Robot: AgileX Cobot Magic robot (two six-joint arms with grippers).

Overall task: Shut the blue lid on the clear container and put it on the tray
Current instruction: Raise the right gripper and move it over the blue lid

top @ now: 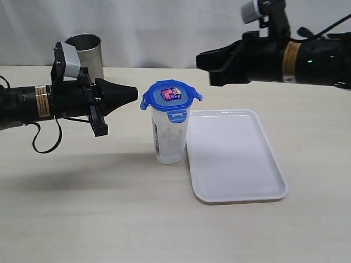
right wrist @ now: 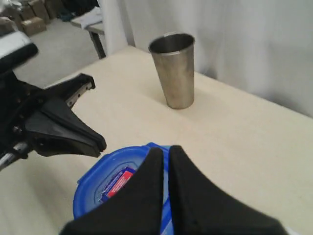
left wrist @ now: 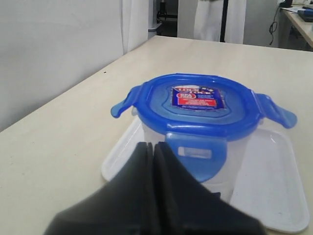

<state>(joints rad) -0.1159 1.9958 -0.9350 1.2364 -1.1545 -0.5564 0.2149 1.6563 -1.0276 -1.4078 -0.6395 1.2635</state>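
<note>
The blue lid [top: 170,95] with its red-blue sticker sits on top of the clear container [top: 169,137], which stands upright on the table just left of the white tray [top: 235,156]. One flap hangs down the near side; two side flaps stick out. My left gripper [top: 135,94] is shut and empty, its tip just left of the lid at lid height. In the left wrist view the lid [left wrist: 200,104] lies right ahead of that gripper [left wrist: 150,146]. My right gripper [top: 200,59] is shut and empty, up behind and right of the lid. Its tips [right wrist: 166,151] hover beyond the lid's right back edge.
A steel cup [top: 85,53] stands at the back left of the table, behind the left arm; it also shows in the right wrist view [right wrist: 172,68]. The tray holds nothing. A white curtain backs the table.
</note>
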